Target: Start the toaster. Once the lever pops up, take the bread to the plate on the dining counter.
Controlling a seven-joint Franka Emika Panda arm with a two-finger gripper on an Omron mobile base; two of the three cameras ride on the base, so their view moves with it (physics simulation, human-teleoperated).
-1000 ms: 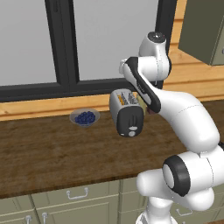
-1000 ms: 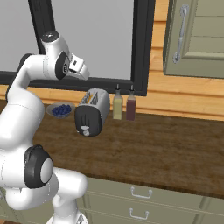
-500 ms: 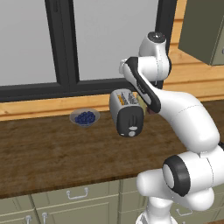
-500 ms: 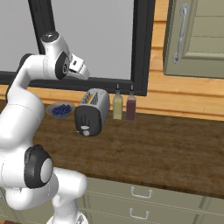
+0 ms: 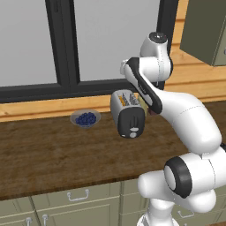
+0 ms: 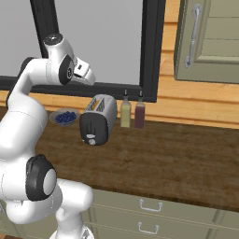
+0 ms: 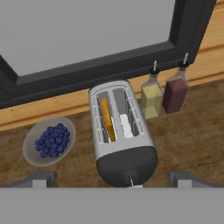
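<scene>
Nothing has changed over the last second: the gripper (image 7: 112, 178) still hangs at frame bottom, jaws wide apart, above the toaster (image 7: 122, 140), its lever (image 7: 131, 180) pressed down.

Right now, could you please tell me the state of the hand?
Hand: open, holding nothing, hovering above the toaster.

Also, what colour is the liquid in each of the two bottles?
Pale yellow bottle, dark red bottle; clearest in the hand view.
</scene>
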